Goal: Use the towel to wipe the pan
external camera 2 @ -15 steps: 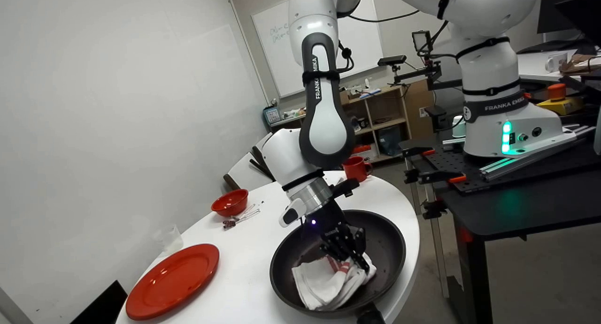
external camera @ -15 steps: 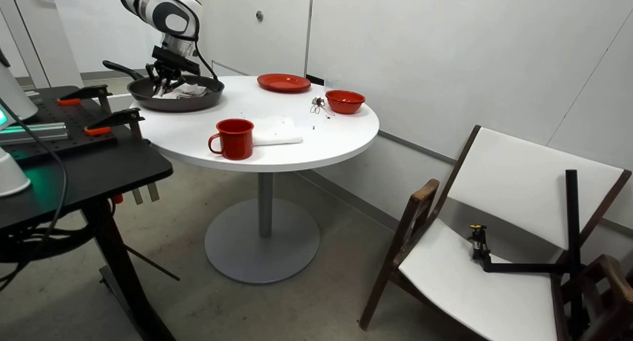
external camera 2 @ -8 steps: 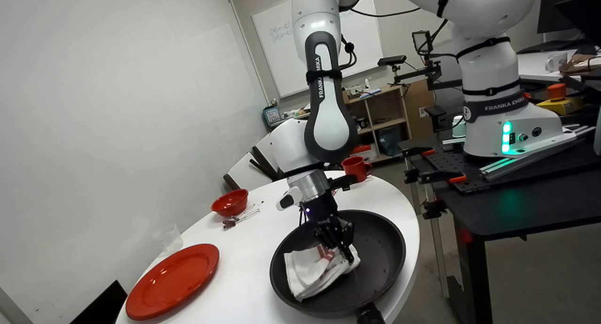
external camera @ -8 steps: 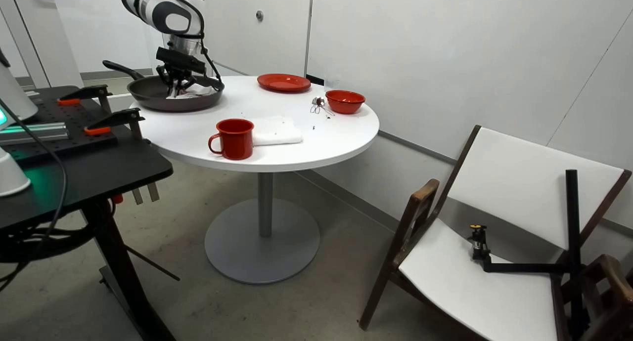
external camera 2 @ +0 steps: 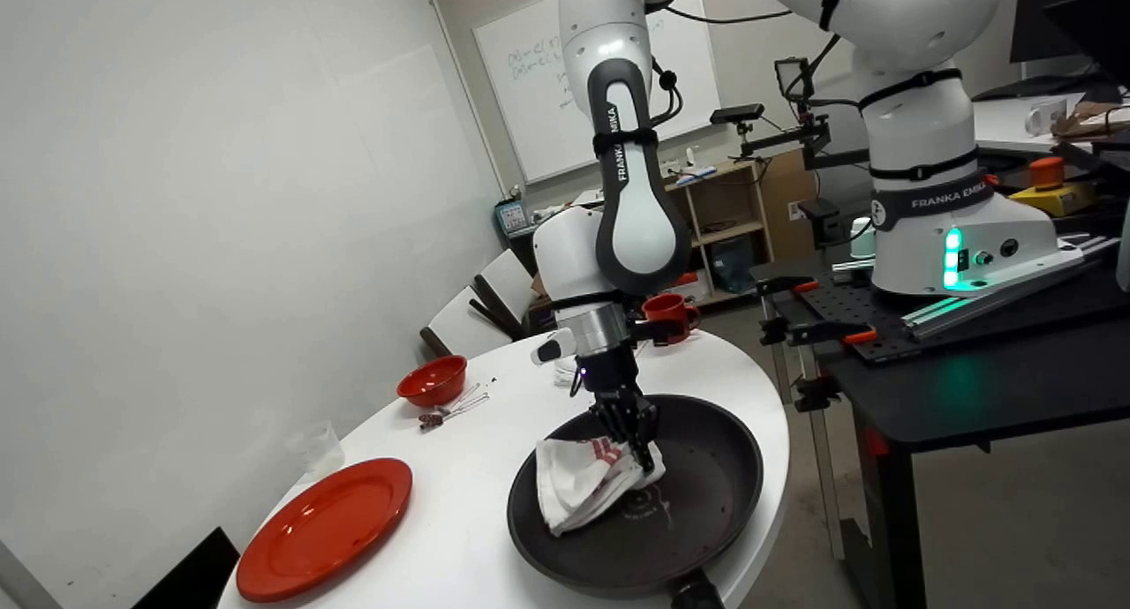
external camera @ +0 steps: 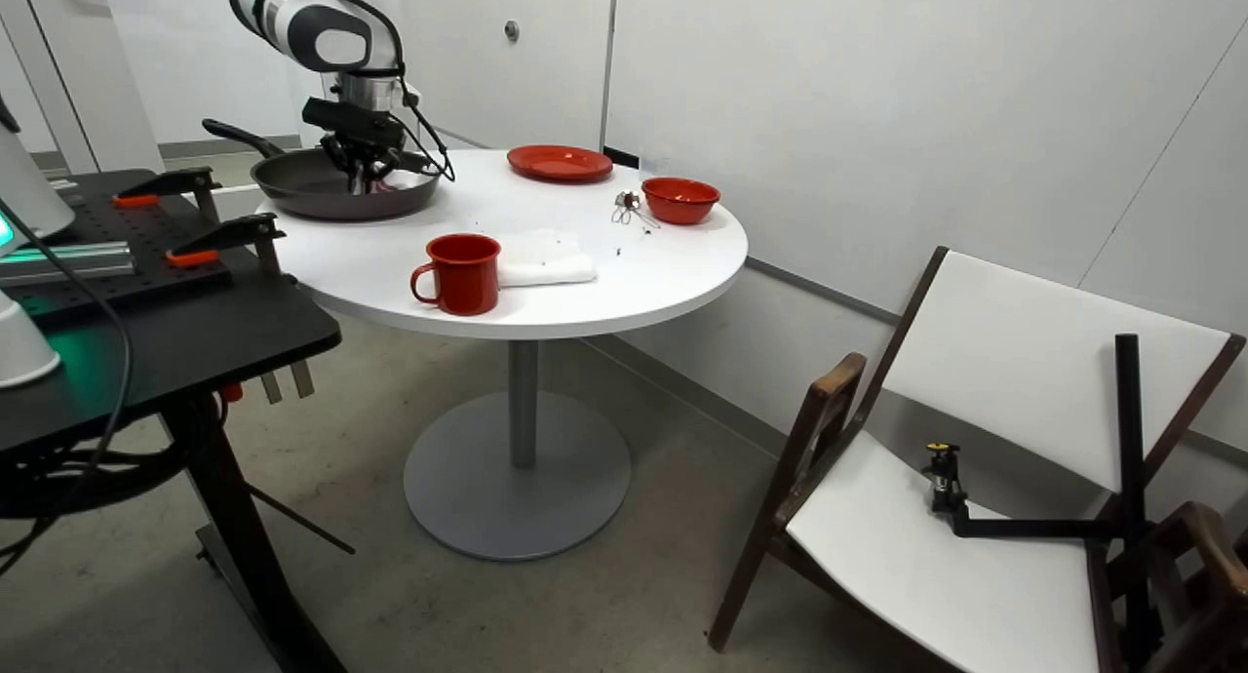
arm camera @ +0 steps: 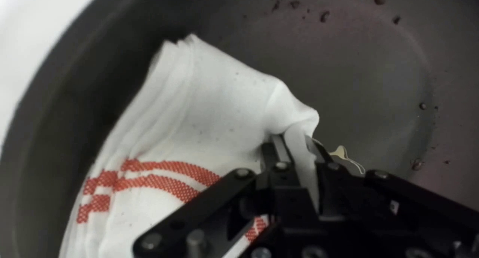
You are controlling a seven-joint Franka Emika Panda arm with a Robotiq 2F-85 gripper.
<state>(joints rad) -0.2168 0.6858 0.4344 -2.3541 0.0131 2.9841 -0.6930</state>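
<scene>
Gripper pinches a bunched fold of the towel, layers caught between its jaws. Towel lies inside the pan, off-centre; the hold at one edge probably leaves the layered rest free to spread as a wiping pad. Arm points steeply down, likely to clear the pan's rim and work the bottom. Dark specks dot the bare surface, so wiping looks unfinished. Whether the towel presses firmly underneath is hidden. Pan sits flat on the table, handle sticking out clear of the arm, presumably leaving room for strokes.
</scene>
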